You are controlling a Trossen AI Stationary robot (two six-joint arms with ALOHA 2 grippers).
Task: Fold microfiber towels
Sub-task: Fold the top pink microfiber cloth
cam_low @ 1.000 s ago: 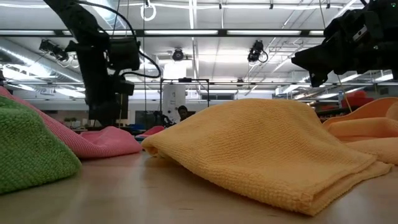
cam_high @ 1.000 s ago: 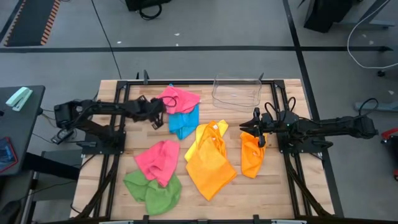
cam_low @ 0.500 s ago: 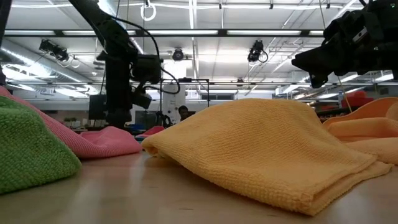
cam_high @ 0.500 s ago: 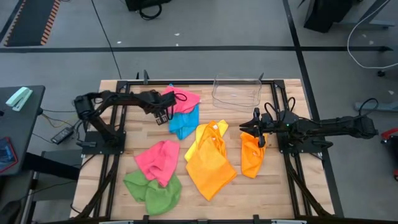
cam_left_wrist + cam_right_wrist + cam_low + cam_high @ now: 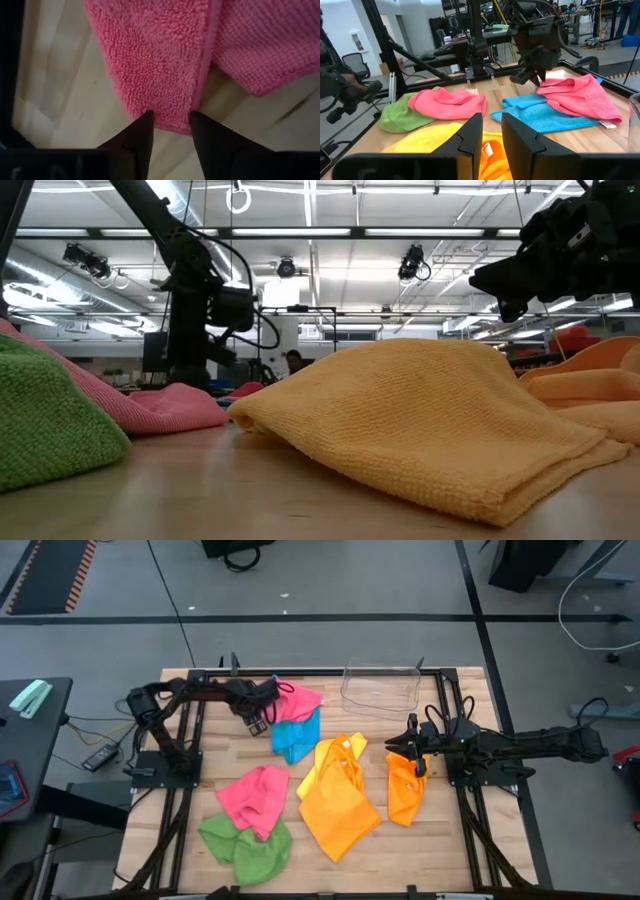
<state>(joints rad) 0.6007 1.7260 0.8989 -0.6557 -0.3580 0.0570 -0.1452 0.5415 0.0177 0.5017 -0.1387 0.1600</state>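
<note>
Hand (image 5: 170,120) left: straddles pink towel (image 5: 165,60) edge | grip unclear

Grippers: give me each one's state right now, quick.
Left gripper: open, fingers astride the edge of the pink towel, not closed on it.
Right gripper: open by a narrow gap, holding nothing, above the orange towel.

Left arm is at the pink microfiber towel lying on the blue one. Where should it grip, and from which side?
Take the pink microfiber towel at its folded edge nearest the left pincer, coming from the table's left; the open fingers already straddle that doubled hem.
</note>
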